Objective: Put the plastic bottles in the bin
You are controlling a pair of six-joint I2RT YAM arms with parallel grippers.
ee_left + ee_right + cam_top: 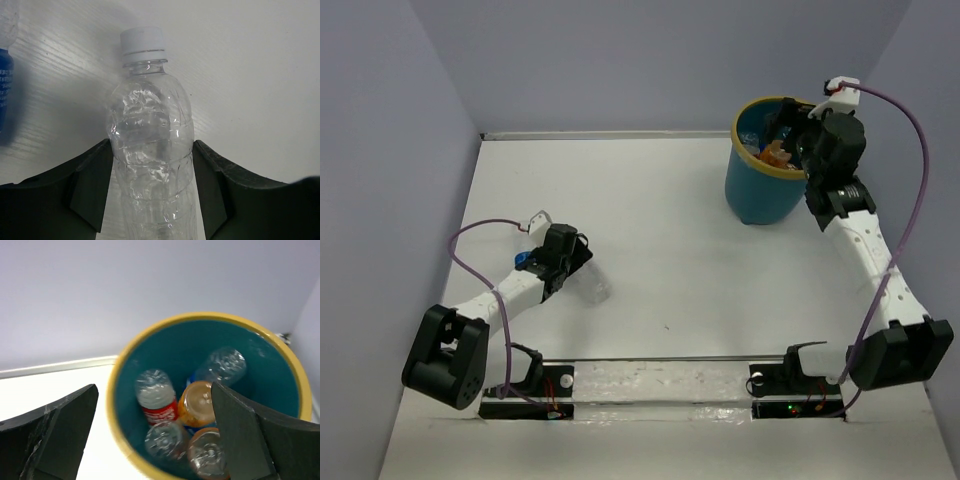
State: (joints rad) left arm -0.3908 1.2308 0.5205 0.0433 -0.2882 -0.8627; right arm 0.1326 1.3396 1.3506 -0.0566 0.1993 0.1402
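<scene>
Mostly the work is nearing its end: about five bottles (pixel 197 402) are lying in the bin (pixel 165 322) under the open, empty right hand (pixel 153 386), while the left hand (pixel 152 170) is clamping a clear bottle (pixel 150 115) on the tabletop (pixel 250 75), with a blue-labelled bottle (pixel 4 85) waiting beside it.

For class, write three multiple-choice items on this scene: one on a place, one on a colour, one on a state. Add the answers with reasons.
1. The right end effector is:
A) above the bin
B) flat on the table
C) beside the left arm's base

2. The cap of the clear bottle at the left end effector is:
A) red
B) white
C) blue

3. The right end effector is:
A) shut on a bottle
B) open and empty
C) shut and empty

Answers:
1 A, the bin's mouth lies right below it.
2 B, the left wrist view shows a white cap.
3 B, its fingers stand wide apart, holding nothing.
</scene>
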